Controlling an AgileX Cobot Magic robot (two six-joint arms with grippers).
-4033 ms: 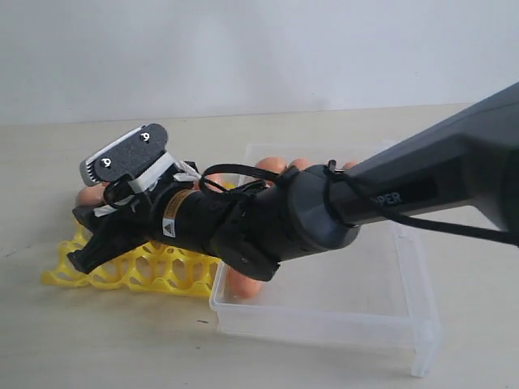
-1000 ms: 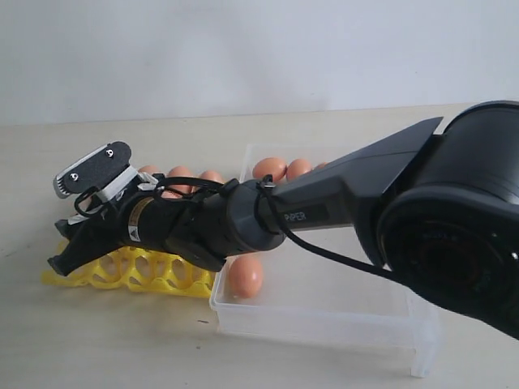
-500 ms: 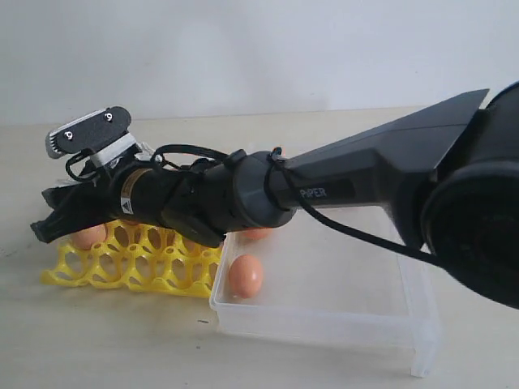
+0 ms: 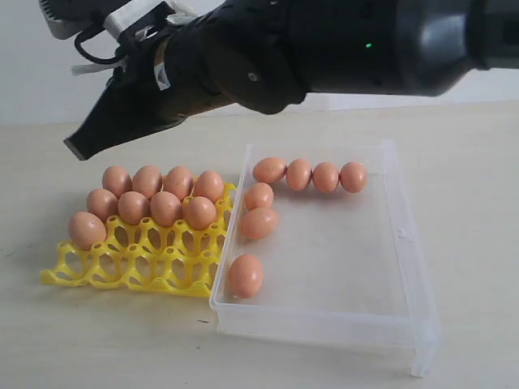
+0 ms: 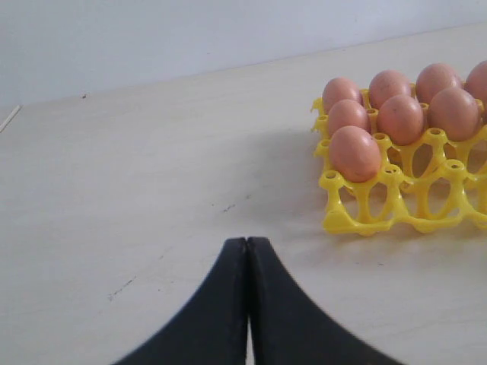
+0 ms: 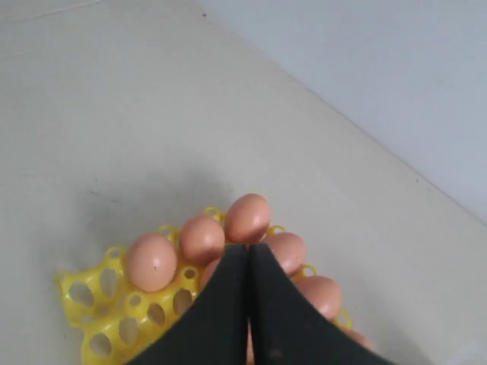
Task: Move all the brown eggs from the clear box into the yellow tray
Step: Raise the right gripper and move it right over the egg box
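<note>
Holding nine eggs [image 4: 165, 208], yellow tray [image 4: 134, 271] neighbours clear box [image 4: 340, 267] with seven; left gripper [image 5: 247, 243] and right gripper [image 6: 247, 249] closed.

Beige tabletop [image 4: 105, 348], white wall [image 5: 190, 38]

Tray [image 4: 130, 275] left, seemingly touching box [image 4: 340, 267]; eggs [image 4: 166, 208] in both

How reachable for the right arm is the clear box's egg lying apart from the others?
Probably yes: the clear box is open-topped, nothing covers the lone egg, and the right gripper hangs shut above the yellow tray.
</note>
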